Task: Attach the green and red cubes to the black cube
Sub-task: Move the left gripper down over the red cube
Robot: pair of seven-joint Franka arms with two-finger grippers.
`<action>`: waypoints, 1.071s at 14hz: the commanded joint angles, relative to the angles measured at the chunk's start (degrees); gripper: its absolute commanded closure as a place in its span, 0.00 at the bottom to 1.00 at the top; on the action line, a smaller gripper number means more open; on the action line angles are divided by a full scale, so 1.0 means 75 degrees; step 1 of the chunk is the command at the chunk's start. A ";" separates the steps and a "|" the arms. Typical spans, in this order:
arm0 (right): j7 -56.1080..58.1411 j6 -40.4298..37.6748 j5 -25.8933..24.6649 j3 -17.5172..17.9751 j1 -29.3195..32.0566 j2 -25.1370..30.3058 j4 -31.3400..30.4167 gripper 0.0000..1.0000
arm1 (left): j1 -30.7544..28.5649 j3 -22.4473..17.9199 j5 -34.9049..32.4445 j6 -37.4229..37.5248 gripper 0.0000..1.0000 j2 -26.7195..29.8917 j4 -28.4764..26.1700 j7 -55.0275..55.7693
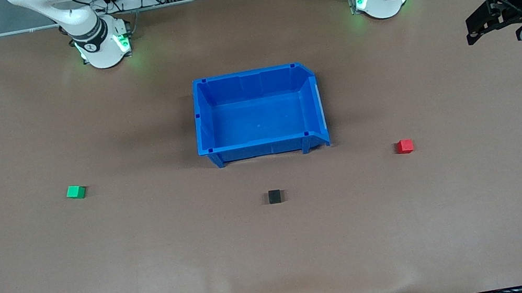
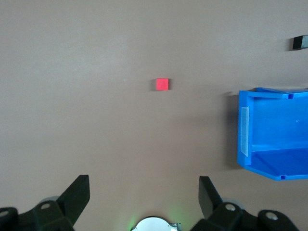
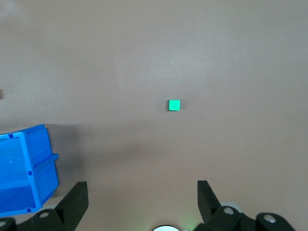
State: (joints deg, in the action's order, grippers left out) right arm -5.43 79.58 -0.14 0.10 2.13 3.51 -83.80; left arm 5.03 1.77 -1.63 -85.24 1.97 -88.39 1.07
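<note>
Grippers: left (image 2: 142, 192), right (image 3: 142, 192) spread, empty | blue bin (image 1: 263, 143) beside black cube (image 1: 275, 196)

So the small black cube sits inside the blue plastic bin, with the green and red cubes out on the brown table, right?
Not quite. The small matte black cube lies on the brown table, outside the blue plastic bin and nearer the front camera, as the front view shows. The green cube and red cube are on the table.

Black cube (image 1: 274, 196) lies nearer the camera than the bin (image 1: 203, 119).
</note>
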 commanded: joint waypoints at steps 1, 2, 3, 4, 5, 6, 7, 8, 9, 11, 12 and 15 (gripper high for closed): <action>-0.0085 0.0006 0.0019 -0.0002 -0.0014 0.0071 -0.0007 0.00 | 0.0009 0.0080 -0.0157 0.0010 0.00 0.0065 -0.0015 -0.0166; -0.0085 0.0018 0.0019 -0.0002 -0.0002 0.0071 -0.0007 0.00 | 0.0009 0.0127 -0.0157 -0.0002 0.00 0.0042 -0.0004 -0.0189; -0.0085 0.0018 0.0019 -0.0002 -0.0014 0.0071 -0.0007 0.00 | 0.0009 0.0128 -0.0157 -0.0002 0.00 0.0042 -0.0015 -0.0190; -0.0085 0.0018 0.0019 -0.0002 -0.0014 0.0071 -0.0007 0.00 | 0.0009 0.0128 -0.0157 -0.0002 0.00 0.0042 -0.0027 -0.0190; -0.0085 0.0018 0.0007 -0.0002 -0.0014 0.0071 -0.0007 0.00 | 0.0009 0.0139 -0.0157 -0.0002 0.00 0.0007 -0.0039 -0.0190; -0.0085 0.0006 0.0019 -0.0002 -0.0014 0.0071 -0.0007 0.00 | 0.0021 0.0139 -0.0169 -0.0002 0.00 -0.0063 -0.0120 -0.0190; -0.0085 0.0018 0.0019 -0.0002 -0.0014 0.0071 -0.0007 0.00 | 0.0021 0.0151 -0.0158 0.0010 0.00 -0.0110 -0.0190 -0.0190; -0.0085 0.0006 0.0007 -0.0002 -0.0014 0.0071 -0.0007 0.00 | 0.0021 0.0209 -0.0157 -0.0002 0.00 -0.0168 -0.0330 -0.0201; -0.0097 0.0018 0.0019 -0.0002 -0.0014 0.0059 -0.0007 0.00 | 0.0021 0.0256 -0.0157 -0.0025 0.00 -0.0204 -0.0494 -0.0236; -0.0108 0.0006 0.0007 -0.0013 -0.0014 0.0024 -0.0007 0.00 | 0.0021 0.0361 -0.0157 -0.0432 0.00 -0.0204 -0.0938 -0.0248; -0.0120 0.0006 0.0007 -0.0013 -0.0026 0.0012 -0.0007 0.00 | 0.0009 0.0409 -0.0146 -0.0807 0.00 -0.0204 -0.1254 -0.0248; -0.0143 -0.0040 0.0007 -0.0025 -0.0049 -0.0128 0.0109 0.00 | -0.0061 0.0409 -0.0146 -0.1827 0.00 -0.0216 -0.1982 -0.0237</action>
State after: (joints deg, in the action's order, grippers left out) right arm -5.45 79.61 -0.14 0.10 2.13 3.20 -83.79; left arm 5.11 4.63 -1.63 -94.70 -0.91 -99.26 0.11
